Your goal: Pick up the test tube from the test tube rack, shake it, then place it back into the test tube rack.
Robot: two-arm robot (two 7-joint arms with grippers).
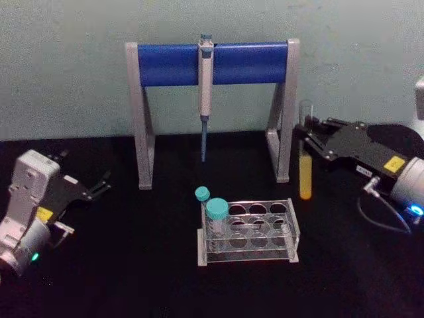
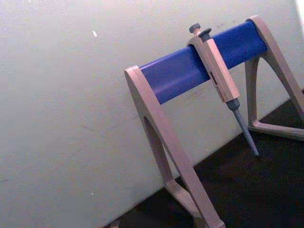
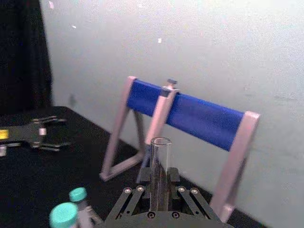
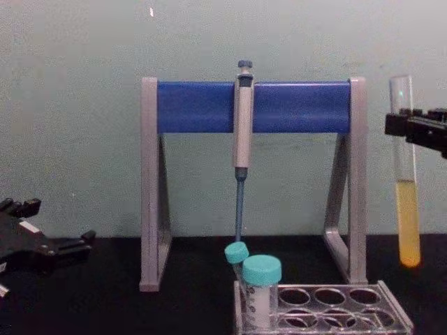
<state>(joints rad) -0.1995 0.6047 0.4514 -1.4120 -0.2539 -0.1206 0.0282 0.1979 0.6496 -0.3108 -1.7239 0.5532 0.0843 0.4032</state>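
Our right claw [image 1: 307, 134] is clenched on the test tube [image 1: 305, 169], its dark fingers [image 4: 399, 124] pinching the glass on the upper, empty stretch, above the yellow-orange liquid [image 4: 407, 222]; in the right wrist view the claw [image 3: 160, 179] closes on either side of the tube [image 3: 161, 154], whose open mouth rises clear of it. We hold the tube upright in the air, just to the right of the right leg of the stand [image 1: 285, 112], its round bottom off the black table [image 1: 132, 265]. It hangs behind and to the right of the test tube rack [image 1: 292, 232], apart from it and out of its holes. The right arm reaches in from the right edge, roughly level, the claw pointing toward the middle.

Two teal-capped tubes [image 1: 216, 211] sit at the rack's left end; a pipette [image 1: 205, 86] hangs from the stand's blue crossbar, tip down, before the pale wall [image 1: 66, 66].

Our left claw [image 1: 101, 185] rests low at the left, well away from the rack, fingers spread and holding nothing.
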